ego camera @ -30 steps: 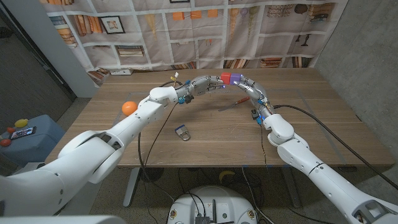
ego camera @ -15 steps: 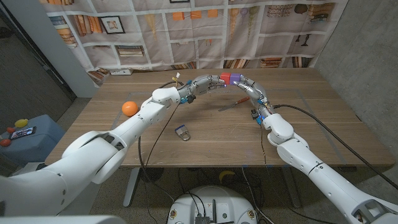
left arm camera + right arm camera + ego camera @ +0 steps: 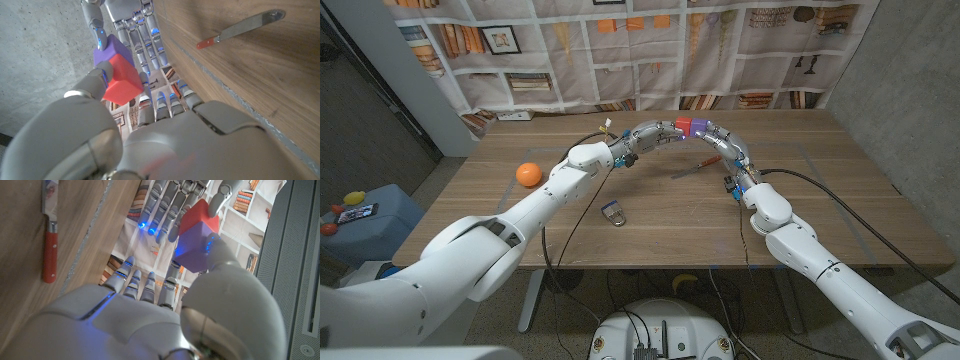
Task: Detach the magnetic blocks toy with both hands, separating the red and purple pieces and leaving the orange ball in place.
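Fingers point(image 3: 102, 75) gripping unlabelled red block point(image 3: 121, 79)

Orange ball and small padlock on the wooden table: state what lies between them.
In the head view, bare wood and the left arm crossing over it separate the orange ball from the small padlock.

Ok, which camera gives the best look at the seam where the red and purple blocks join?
The left wrist view: the red block and purple block show large, joined, pinched between both hands' fingers. The right wrist view shows the joined pair too, partly behind a thumb. In the head view they are small, held above the table.
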